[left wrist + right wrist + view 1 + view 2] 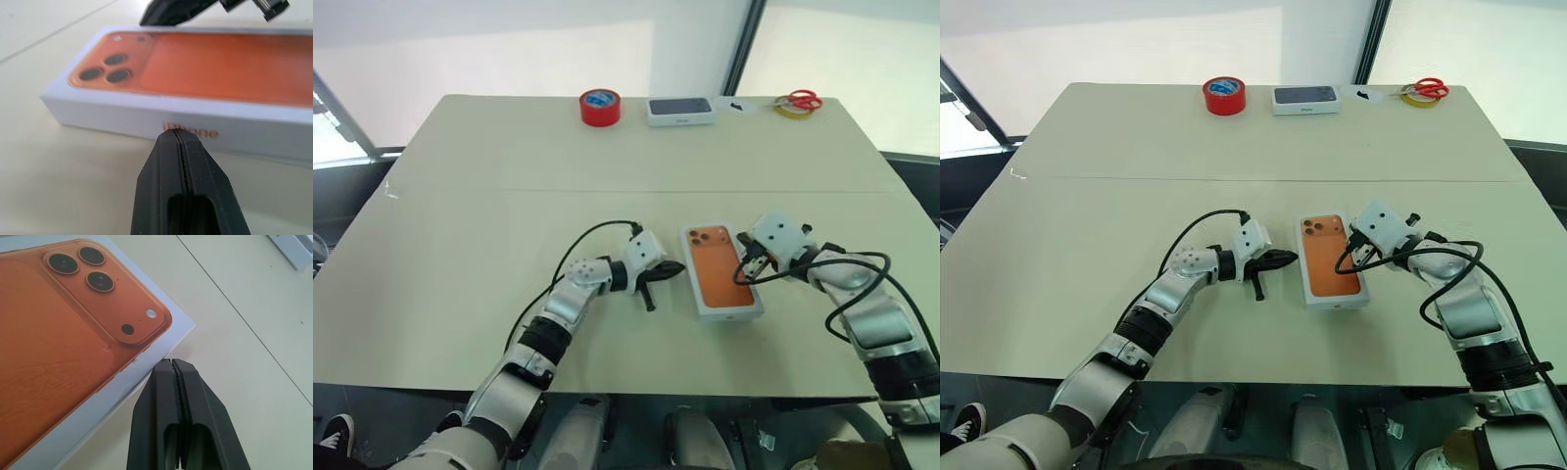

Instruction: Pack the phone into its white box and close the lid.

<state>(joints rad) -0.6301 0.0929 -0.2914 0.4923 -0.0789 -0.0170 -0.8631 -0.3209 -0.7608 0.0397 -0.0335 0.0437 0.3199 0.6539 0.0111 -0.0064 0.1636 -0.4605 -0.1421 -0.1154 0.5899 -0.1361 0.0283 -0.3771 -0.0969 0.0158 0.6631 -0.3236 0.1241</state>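
Note:
The white box [720,269] lies closed near the table's front edge, with the lid [146,115] seated over it. The lid's top carries an orange phone picture with three dark lenses [73,357]. The phone itself is hidden. My left gripper [671,266] is shut, and its tip points at the box's left long side, a short gap away [180,139]. My right gripper [749,264] is shut too, its tip right beside the box's right edge at the lens end [171,363]. Neither gripper holds anything.
At the table's far edge stand a red tape roll [600,107], a white box with a dark top [680,111] and red-handled scissors [800,101] beside a yellow ring. The beige table [460,245] is bare on the left.

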